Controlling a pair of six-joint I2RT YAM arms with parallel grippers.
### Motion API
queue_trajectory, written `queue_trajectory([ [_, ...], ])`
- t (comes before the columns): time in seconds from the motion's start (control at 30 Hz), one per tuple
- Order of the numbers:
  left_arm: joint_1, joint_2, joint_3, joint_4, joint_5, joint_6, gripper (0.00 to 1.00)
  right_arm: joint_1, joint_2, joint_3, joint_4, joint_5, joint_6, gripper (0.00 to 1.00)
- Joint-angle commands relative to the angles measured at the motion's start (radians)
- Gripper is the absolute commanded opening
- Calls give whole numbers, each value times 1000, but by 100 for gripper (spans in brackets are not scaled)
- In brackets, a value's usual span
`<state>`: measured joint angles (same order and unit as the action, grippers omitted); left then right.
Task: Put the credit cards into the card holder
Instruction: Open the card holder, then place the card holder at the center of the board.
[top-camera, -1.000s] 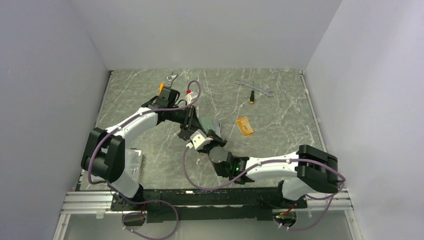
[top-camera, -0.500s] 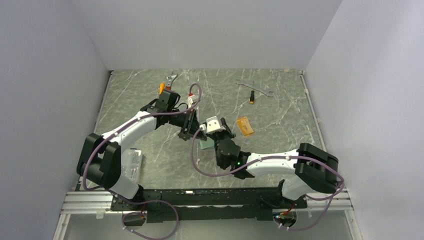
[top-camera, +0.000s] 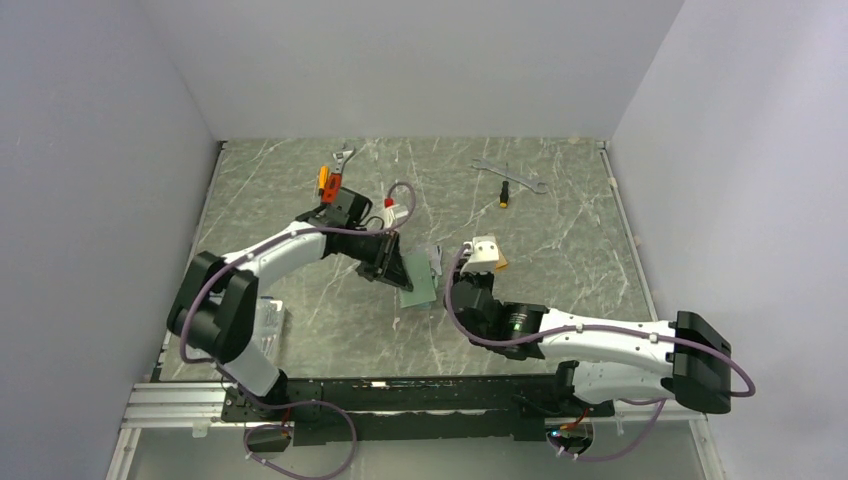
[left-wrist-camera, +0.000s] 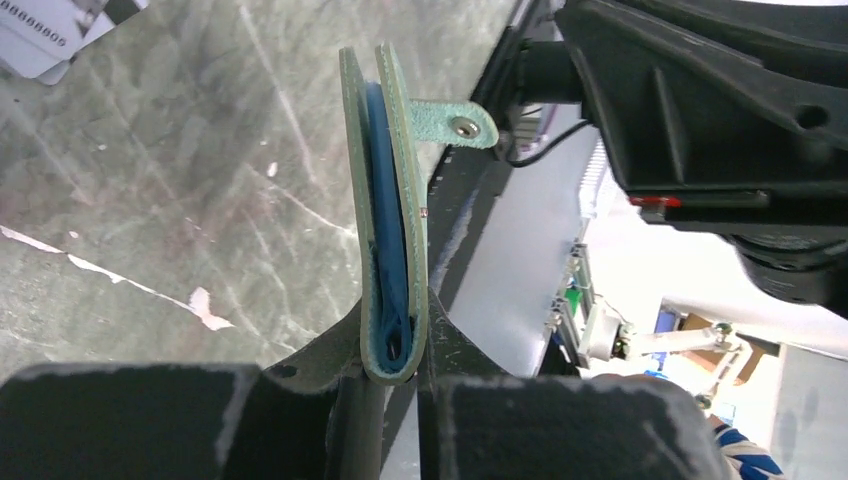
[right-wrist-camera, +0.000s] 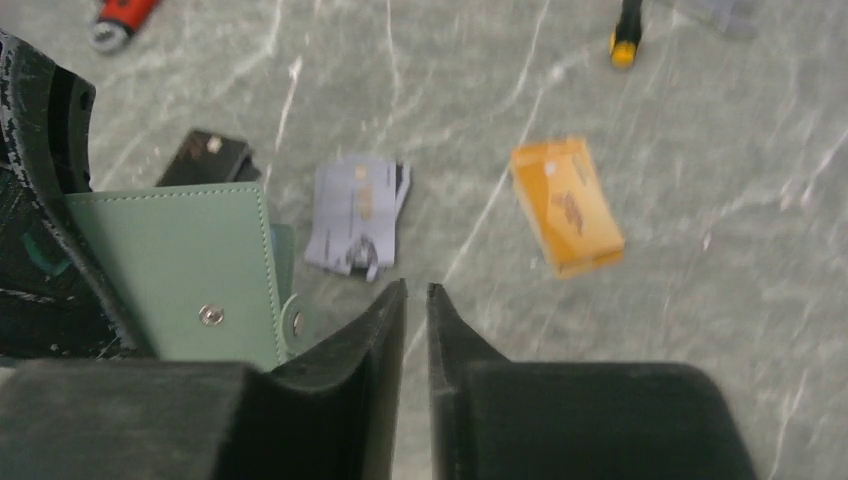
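My left gripper (top-camera: 395, 268) is shut on the fold of the sage-green card holder (top-camera: 417, 287) and holds it broad side up above the table. In the left wrist view the card holder (left-wrist-camera: 392, 230) is nearly closed, with blue lining showing and the snap tab (left-wrist-camera: 455, 125) sticking out. My right gripper (right-wrist-camera: 417, 290) is shut and empty, just right of the card holder (right-wrist-camera: 180, 270). Ahead of it on the table lie a silver-grey card (right-wrist-camera: 355, 215), an orange card (right-wrist-camera: 565, 205) and a black card (right-wrist-camera: 205, 158). From above, the orange card (top-camera: 500, 263) is mostly hidden by my right wrist.
A wrench (top-camera: 510, 172) and a yellow-handled screwdriver (top-camera: 505, 195) lie at the back right. An orange-handled tool (top-camera: 325, 180) and another wrench (top-camera: 343, 158) lie at the back left. A pale card (left-wrist-camera: 40, 35) lies on the table, and a pale item (top-camera: 266, 325) sits near my left arm's base.
My right gripper has drawn back from the card holder and swung to the right, toward the orange card. My left gripper has shifted slightly down and toward my base, still holding the card holder.
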<state>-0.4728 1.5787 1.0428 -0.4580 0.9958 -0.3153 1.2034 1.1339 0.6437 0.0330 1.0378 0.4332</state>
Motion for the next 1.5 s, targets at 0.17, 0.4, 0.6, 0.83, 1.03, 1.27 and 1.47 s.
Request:
queue_trajectory([
  [0.17,-110,72,14,74,-124,111,0,-23,-166,-36,-272,-279,344,64],
  [0.4,-110,53,13,100,-100,139,0,-262,-152,-69,-140,-686,330,61],
  [0.6,-110,51,15,93,-97,139,0,-298,-75,-48,-75,-808,317,63],
  [0.83,-111,60,15,103,-82,125,0,-303,-22,-38,-76,-824,320,64],
  [1.03,-110,51,9,108,-47,118,0,-314,34,-54,-109,-777,339,45],
  [1.27,-109,47,-20,98,-17,147,3,-320,-6,-108,-93,-728,358,13],
  [1.47,-108,74,-41,50,-65,200,39,-319,-25,-161,-94,-770,375,0],
])
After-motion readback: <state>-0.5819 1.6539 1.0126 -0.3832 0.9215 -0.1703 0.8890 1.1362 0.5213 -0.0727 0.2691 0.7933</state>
